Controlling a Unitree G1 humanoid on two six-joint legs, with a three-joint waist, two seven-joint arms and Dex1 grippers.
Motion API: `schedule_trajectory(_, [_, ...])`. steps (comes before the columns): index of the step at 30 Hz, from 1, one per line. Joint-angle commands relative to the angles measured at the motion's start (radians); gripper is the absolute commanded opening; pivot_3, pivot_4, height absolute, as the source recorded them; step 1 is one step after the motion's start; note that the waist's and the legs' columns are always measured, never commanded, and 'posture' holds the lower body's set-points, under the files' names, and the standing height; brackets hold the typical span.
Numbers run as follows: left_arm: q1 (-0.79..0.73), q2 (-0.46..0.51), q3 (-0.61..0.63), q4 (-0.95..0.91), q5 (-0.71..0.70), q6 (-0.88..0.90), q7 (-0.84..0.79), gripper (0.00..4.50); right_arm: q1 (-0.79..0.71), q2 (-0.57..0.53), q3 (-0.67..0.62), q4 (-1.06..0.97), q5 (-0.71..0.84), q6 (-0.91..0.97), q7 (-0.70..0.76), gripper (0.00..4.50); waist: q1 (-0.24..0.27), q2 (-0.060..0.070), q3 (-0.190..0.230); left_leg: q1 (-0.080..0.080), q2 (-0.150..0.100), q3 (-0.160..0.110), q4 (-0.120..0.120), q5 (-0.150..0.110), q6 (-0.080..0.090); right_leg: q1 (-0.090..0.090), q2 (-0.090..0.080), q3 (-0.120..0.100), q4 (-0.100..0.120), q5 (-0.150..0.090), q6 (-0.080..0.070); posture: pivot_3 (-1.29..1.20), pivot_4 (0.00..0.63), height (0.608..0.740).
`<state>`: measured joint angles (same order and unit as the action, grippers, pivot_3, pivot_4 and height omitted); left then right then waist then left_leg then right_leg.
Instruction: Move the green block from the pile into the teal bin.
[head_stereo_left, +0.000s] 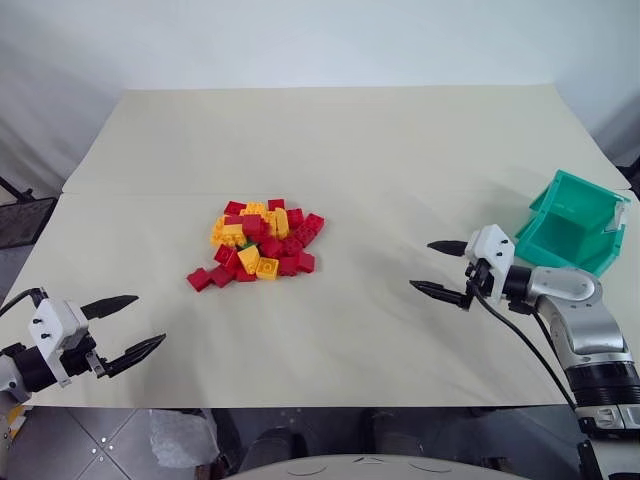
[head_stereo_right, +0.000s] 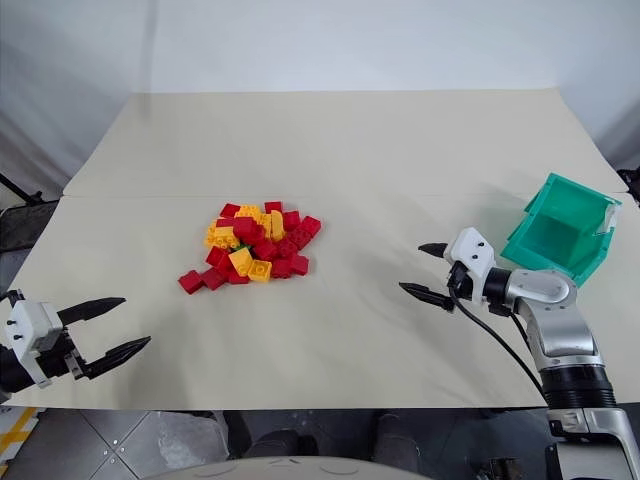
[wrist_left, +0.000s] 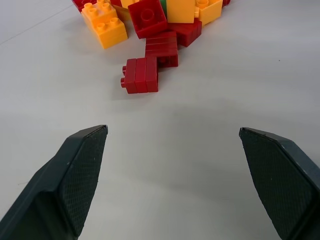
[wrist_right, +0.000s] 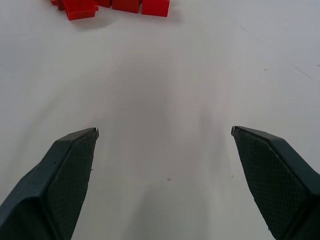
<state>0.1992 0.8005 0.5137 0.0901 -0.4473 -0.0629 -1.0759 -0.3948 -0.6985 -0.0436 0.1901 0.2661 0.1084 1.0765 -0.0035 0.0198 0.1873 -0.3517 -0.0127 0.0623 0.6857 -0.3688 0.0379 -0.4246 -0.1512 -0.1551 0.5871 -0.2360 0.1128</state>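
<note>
From the head, the pile (head_stereo_left: 258, 241) sits mid-counter (head_stereo_left: 400, 140), the green block (head_stereo_left: 244, 244) peeking out inside it. The teal bin (head_stereo_left: 572, 222) is far right. Left gripper (head_stereo_left: 128, 326) and right gripper (head_stereo_left: 441, 268) are wide apart, empty. Left wrist: green sliver (wrist_left: 163, 7) among bricks.

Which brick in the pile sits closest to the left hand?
The red brick at the pile's near-left corner, lying slightly apart from the cluster on the table. It is the outermost brick on the side facing the open left hand; the others sit farther back.
</note>
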Motion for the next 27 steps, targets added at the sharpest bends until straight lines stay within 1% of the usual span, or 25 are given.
schedule_trajectory(1, [-0.002,-0.002,0.037,-0.051,-0.040,0.065,0.046,4.50,-0.013,-0.007,-0.021,-0.008,0.014,-0.017,0.003,4.47,0.000,0.000,0.000,0.000,0.000,0.000,0.000,0.000,0.000,0.000,0.000,0.000,0.000,0.000,0.000,0.00,0.150,0.740])
schedule_trajectory(6, [-0.012,-0.005,0.045,-0.089,-0.081,0.111,0.062,4.50,-0.030,0.002,-0.013,0.008,0.008,-0.020,0.000,4.47,0.000,0.000,0.000,0.000,0.000,0.000,0.000,0.000,0.000,0.000,0.000,0.000,0.000,0.000,0.000,0.00,0.150,0.740])
schedule_trajectory(9, [-0.008,-0.004,0.052,-0.102,-0.078,0.126,0.076,4.50,-0.040,0.008,-0.008,0.016,0.007,-0.023,0.000,4.47,0.000,0.000,0.000,0.000,0.000,0.000,0.000,0.000,0.000,0.000,0.000,0.000,0.000,0.000,0.000,0.00,0.150,0.740])
schedule_trajectory(11, [0.002,-0.007,0.072,-0.113,-0.073,0.149,0.110,4.50,-0.055,0.018,-0.002,0.027,0.009,-0.025,0.007,4.47,0.000,0.000,0.000,0.000,0.000,0.000,0.001,0.000,0.000,0.000,0.000,0.000,0.000,0.000,0.000,0.00,0.150,0.740])
schedule_trajectory(16, [0.013,-0.027,0.143,-0.119,-0.093,0.112,0.117,4.50,-0.094,0.050,0.003,0.026,0.034,0.008,0.021,4.47,-0.002,0.000,0.000,0.000,0.001,0.000,0.001,0.000,0.000,0.000,0.001,0.000,0.001,0.000,0.000,0.00,0.150,0.740])
schedule_trajectory(20, [0.052,-0.037,0.191,-0.133,-0.095,0.108,0.119,4.50,-0.112,0.076,0.007,-0.019,0.076,0.070,0.040,4.47,-0.001,0.000,0.000,0.000,0.001,0.000,0.001,0.000,0.000,0.000,0.001,0.000,0.000,0.000,0.000,0.00,0.150,0.740])
schedule_trajectory(23, [0.103,-0.051,0.248,-0.154,-0.103,0.116,0.128,4.50,-0.132,0.115,0.021,-0.068,0.109,0.132,0.031,4.47,-0.002,0.000,0.000,0.000,0.001,0.000,0.001,0.000,0.000,0.000,0.001,0.000,0.000,0.000,0.000,0.00,0.150,0.740])
schedule_trajectory(26, [0.129,-0.069,0.284,-0.169,-0.129,0.126,0.130,3.91,-0.146,0.134,0.037,-0.068,0.104,0.141,0.030,4.50,-0.002,0.000,0.000,0.000,0.002,0.000,0.002,-0.001,-0.001,0.000,0.001,0.000,0.000,0.001,-0.001,0.00,0.150,0.740])
schedule_trajectory(27, [0.142,-0.076,0.295,-0.187,-0.152,0.143,0.122,3.58,-0.149,0.138,0.043,-0.063,0.101,0.139,0.032,4.50,0.000,0.000,0.000,0.000,0.002,0.000,0.002,-0.001,-0.001,0.000,0.001,0.000,0.001,0.001,-0.002,0.00,0.150,0.740])
